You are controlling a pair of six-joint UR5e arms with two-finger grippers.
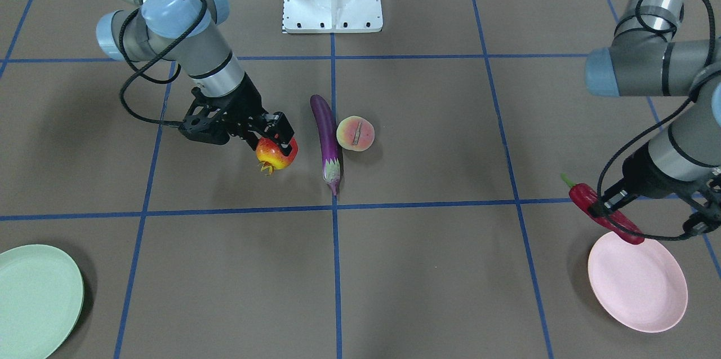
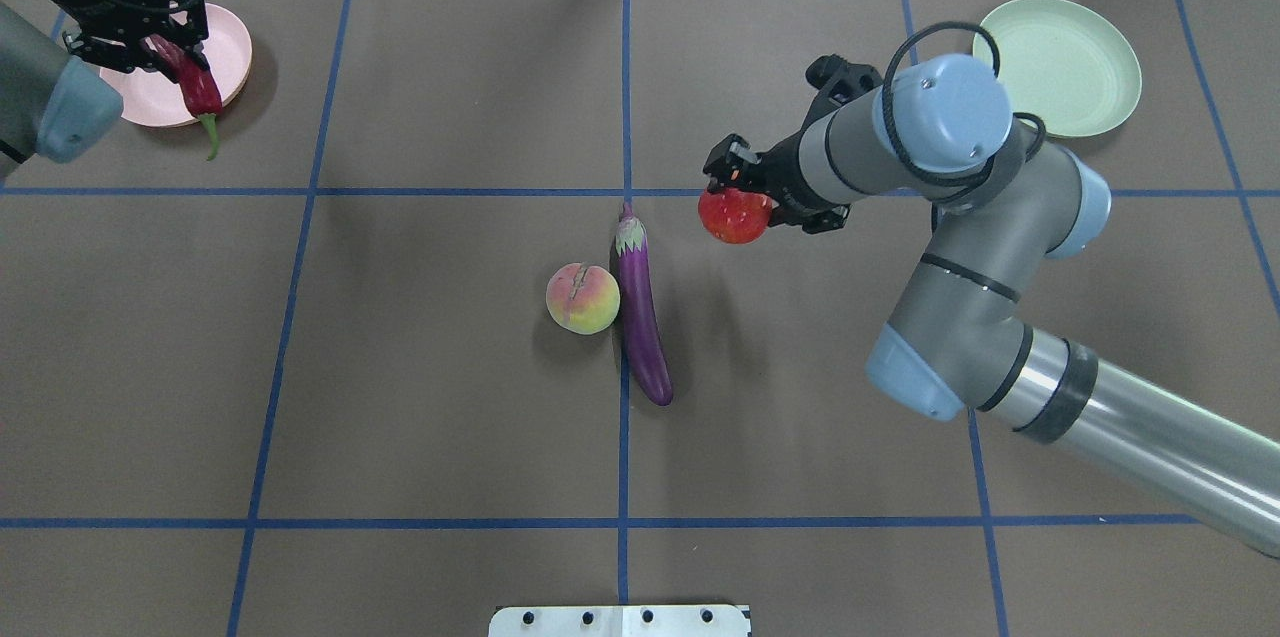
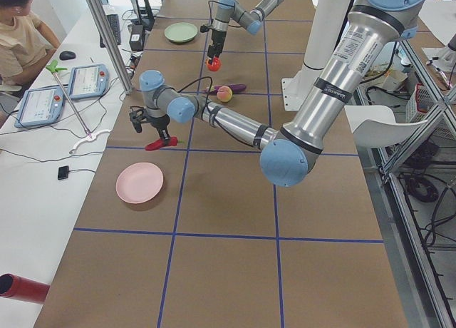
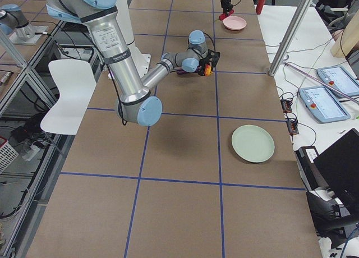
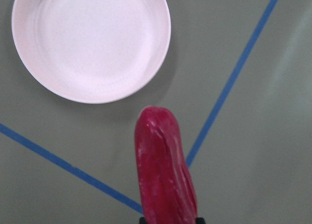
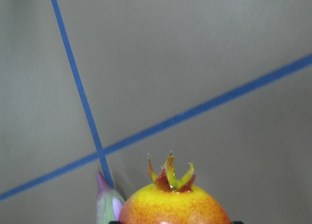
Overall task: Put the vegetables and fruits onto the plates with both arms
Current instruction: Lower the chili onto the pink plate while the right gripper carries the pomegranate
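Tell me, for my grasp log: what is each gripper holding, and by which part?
Left gripper: the red chili pepper, clamped about mid-body, green stem free. Right gripper: the pomegranate, clamped across its round body, crown free.

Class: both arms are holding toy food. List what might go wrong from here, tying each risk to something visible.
The chili pepper in the left gripper hangs beside the pink plate, not over its middle; released now, it may land on the table.
The round pomegranate could slip from the right gripper on the long carry to the green plate.
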